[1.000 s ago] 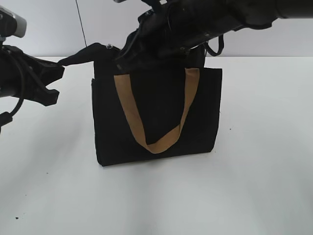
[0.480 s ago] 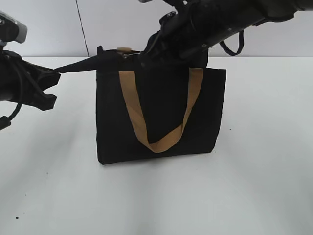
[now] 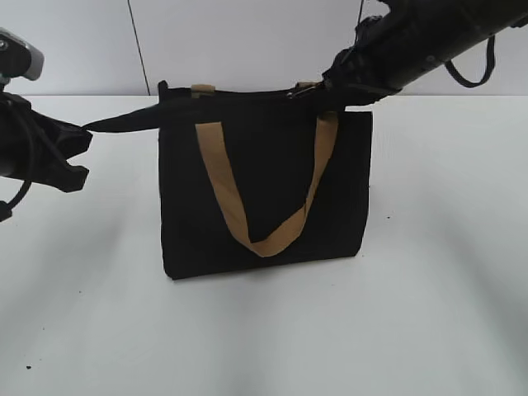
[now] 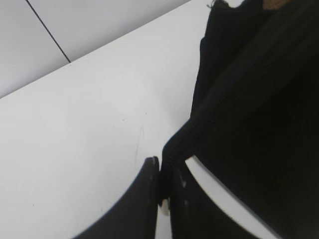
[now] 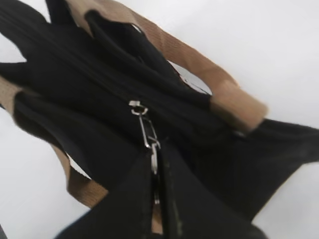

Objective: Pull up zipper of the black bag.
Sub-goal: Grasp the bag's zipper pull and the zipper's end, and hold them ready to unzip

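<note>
The black bag [image 3: 264,190] stands upright on the white table with a tan strap handle [image 3: 264,198] hanging down its front. The silver zipper [image 3: 295,91] sits on the top edge toward the right; in the right wrist view it is a slider with a metal link pull [image 5: 144,127]. My right gripper [image 5: 158,167] is shut on that pull, above the bag's right top corner [image 3: 330,89]. My left gripper [image 4: 164,172] is shut on a black fabric tail [image 3: 124,120] of the bag, drawn taut to the left [image 3: 78,136].
The white table [image 3: 429,289] spreads all round the bag, with a pale wall [image 3: 247,41] behind. The bag's top [image 5: 99,74] and second tan handle [image 5: 219,89] fill the right wrist view.
My right gripper moved right along the bag's top with the zipper pull, from the left end to near the right end. The left gripper pulled the fabric tail tighter to the left.
</note>
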